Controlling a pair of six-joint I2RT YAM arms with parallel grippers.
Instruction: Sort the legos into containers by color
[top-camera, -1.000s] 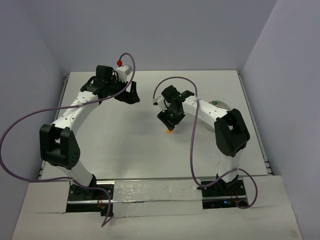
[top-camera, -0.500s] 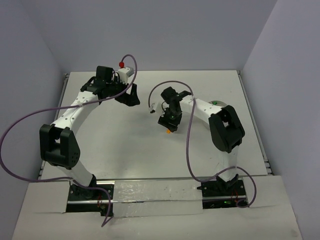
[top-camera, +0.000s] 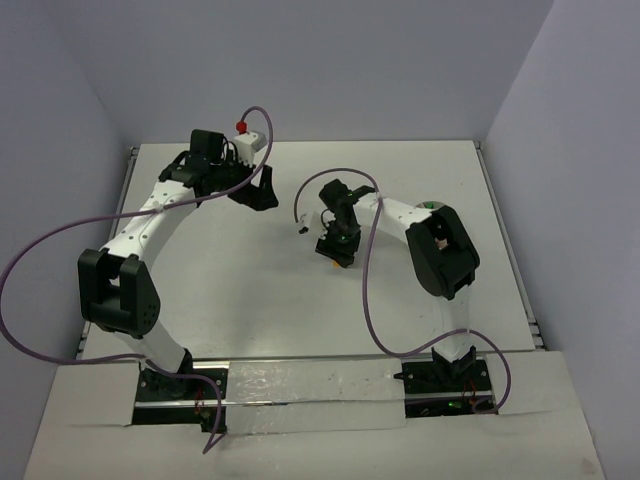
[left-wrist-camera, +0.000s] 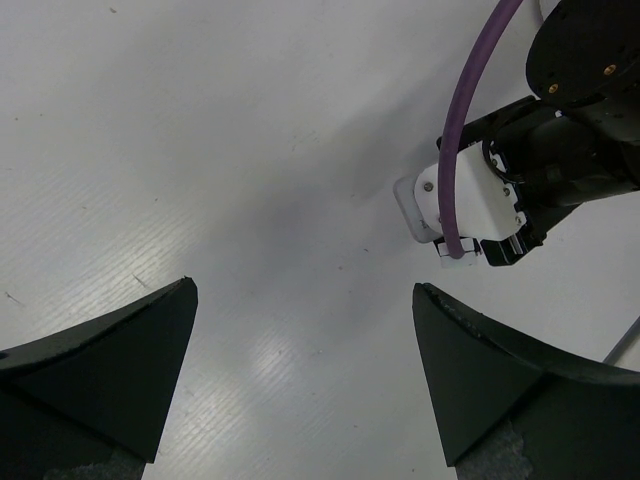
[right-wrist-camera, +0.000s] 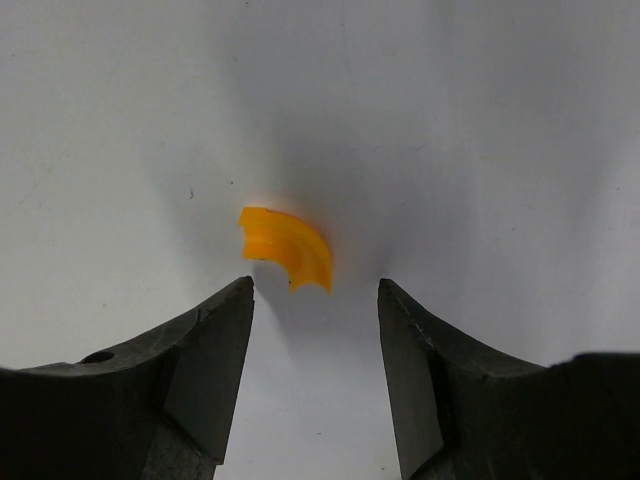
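An orange curved lego (right-wrist-camera: 287, 248) lies on the white table just beyond my right gripper's fingertips. My right gripper (right-wrist-camera: 315, 285) is open and empty, its jaws standing to either side just short of the piece. In the top view the right gripper (top-camera: 337, 250) points down at mid table, with the orange lego (top-camera: 338, 263) barely showing under it. My left gripper (top-camera: 262, 192) is at the back left of the table. It is open and empty over bare table in the left wrist view (left-wrist-camera: 304, 290). The white bowl (top-camera: 440, 209) is mostly hidden behind the right arm.
The right arm's wrist and purple cable (left-wrist-camera: 470, 110) show at the upper right of the left wrist view. The table is enclosed by grey walls at the back and sides. A green brick is visible in the bowl.
My right gripper has turned a little and come down closer over the orange lego. The left arm has barely moved.
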